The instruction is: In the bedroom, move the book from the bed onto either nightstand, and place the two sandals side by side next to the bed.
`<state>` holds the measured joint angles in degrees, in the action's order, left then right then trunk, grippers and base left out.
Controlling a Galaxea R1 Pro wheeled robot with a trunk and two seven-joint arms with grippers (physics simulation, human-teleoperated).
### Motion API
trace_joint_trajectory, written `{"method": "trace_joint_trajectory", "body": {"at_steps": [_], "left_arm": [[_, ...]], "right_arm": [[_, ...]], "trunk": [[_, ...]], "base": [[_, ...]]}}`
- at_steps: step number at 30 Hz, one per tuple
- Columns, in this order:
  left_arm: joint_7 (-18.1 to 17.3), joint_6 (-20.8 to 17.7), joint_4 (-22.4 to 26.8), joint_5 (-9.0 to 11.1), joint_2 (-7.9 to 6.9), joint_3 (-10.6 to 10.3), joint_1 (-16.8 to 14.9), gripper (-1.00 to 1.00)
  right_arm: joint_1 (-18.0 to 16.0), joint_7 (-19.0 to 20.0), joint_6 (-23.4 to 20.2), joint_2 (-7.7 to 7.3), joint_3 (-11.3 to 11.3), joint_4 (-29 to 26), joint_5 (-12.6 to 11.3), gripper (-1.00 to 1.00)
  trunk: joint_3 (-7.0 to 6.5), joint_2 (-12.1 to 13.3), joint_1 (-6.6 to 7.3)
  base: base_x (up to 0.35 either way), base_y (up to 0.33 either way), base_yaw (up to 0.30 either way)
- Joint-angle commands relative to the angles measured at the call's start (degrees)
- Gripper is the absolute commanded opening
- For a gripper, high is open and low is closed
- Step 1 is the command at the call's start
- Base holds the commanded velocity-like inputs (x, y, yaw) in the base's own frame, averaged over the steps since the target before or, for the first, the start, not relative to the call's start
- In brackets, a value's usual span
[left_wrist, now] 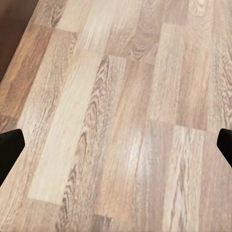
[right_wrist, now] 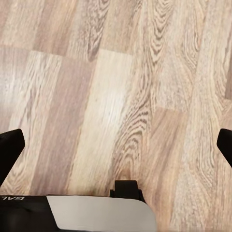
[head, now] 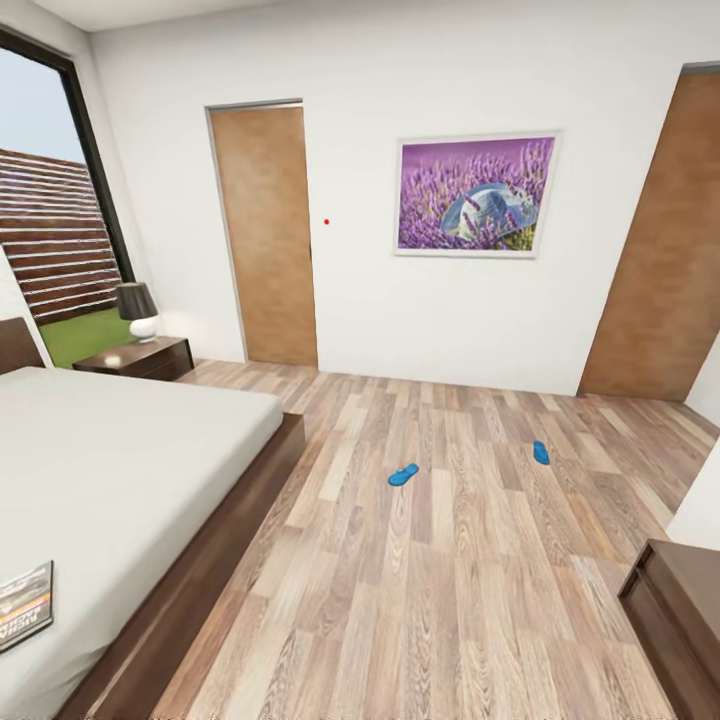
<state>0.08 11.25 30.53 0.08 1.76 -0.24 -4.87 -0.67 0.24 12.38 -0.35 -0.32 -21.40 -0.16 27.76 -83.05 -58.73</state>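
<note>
**Nothing gripped, sandals scattered**

Both grippers, left (left_wrist: 116,145) and right (right_wrist: 116,145), spread wide over bare plank floor (head: 450,590), holding nothing. Book (head: 25,603), thin and glossy, lies at the edge of the bed (head: 120,470); a careless nudge could slide it off. Sandals (head: 403,474) (head: 541,452) (flat blue foam-looking) lie well apart on the floor: low profile, likely hard to pinch. Nightstand (head: 140,357) already carries a lamp (head: 137,310).

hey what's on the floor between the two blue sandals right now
Nothing. In the head view, only bare wood-plank floor lies between the nearer sandal and the farther sandal; they lie well apart, out from the bed.
</note>
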Motion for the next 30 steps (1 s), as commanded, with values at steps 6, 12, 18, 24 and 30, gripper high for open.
{"method": "trace_joint_trajectory", "body": {"at_steps": [6,12,18,24,30], "left_arm": [[0.01,0.18,-0.02,0.01,0.00,-0.02,-0.02,1.00],[0.04,0.18,-0.03,0.01,0.00,-0.02,0.01,1.00],[0.02,0.16,-0.03,0.01,0.00,-0.02,0.00,1.00],[0.01,0.16,-0.03,0.01,0.00,-0.02,-0.01,1.00],[0.01,0.18,-0.03,0.01,0.00,-0.02,0.01,1.00]], "right_arm": [[-0.03,0.03,0.19,0.00,0.02,0.04,-0.02,1.00],[-0.03,0.03,0.19,0.00,-0.01,0.04,-0.02,1.00],[-0.03,0.03,0.19,0.00,0.00,0.04,-0.02,1.00],[-0.03,0.03,0.19,-0.05,-0.03,0.04,-0.02,1.00],[-0.03,0.03,0.19,-0.16,-0.10,0.04,-0.09,1.00]], "trunk": [[0.51,-0.03,0.01],[0.60,-0.03,0.01],[0.60,-0.03,0.01],[0.60,-0.03,0.01],[0.54,-0.03,0.01]], "base": [[0.199,0.000,0.000],[0.316,0.000,0.000],[0.332,0.000,0.000],[0.330,0.000,0.000],[0.134,0.000,-0.085]]}}
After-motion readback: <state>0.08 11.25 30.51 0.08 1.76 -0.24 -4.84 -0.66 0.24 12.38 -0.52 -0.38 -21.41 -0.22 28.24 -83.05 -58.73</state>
